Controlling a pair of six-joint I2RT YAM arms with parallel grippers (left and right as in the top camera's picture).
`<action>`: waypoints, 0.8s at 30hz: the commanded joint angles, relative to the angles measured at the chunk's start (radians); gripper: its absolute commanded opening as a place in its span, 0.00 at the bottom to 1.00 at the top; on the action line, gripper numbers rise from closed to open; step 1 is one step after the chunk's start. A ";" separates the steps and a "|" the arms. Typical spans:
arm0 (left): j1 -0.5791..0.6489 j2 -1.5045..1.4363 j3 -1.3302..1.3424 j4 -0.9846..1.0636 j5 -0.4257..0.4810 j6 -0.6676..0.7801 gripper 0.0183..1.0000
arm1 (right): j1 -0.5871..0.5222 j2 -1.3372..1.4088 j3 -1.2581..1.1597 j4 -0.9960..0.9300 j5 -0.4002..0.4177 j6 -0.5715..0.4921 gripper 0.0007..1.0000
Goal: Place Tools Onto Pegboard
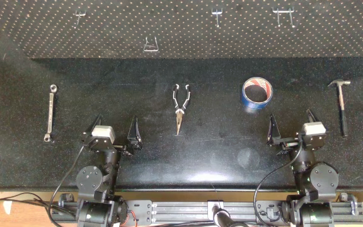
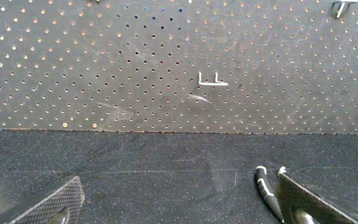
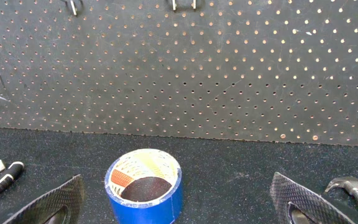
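While neither holds anything, left gripper spread wide, right gripper spread wide, wrench, needle-nose pliers, blue tape roll, hammer lying apart on black worktop, pegboard behind.

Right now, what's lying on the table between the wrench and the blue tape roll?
The pliers lie between the wrench and the blue tape roll, handles toward the pegboard, as the top view shows.
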 commanded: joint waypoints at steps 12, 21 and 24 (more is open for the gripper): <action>-0.004 -0.008 -0.002 -0.005 -0.015 -0.005 0.99 | 0.006 -0.012 -0.003 -0.002 -0.010 -0.013 0.98; 0.027 0.243 0.086 0.010 -0.022 -0.005 1.00 | 0.006 -0.012 -0.003 -0.002 -0.009 -0.013 0.98; 0.155 0.490 0.315 -0.075 -0.133 0.015 1.00 | 0.006 -0.012 -0.003 -0.002 -0.009 -0.013 0.98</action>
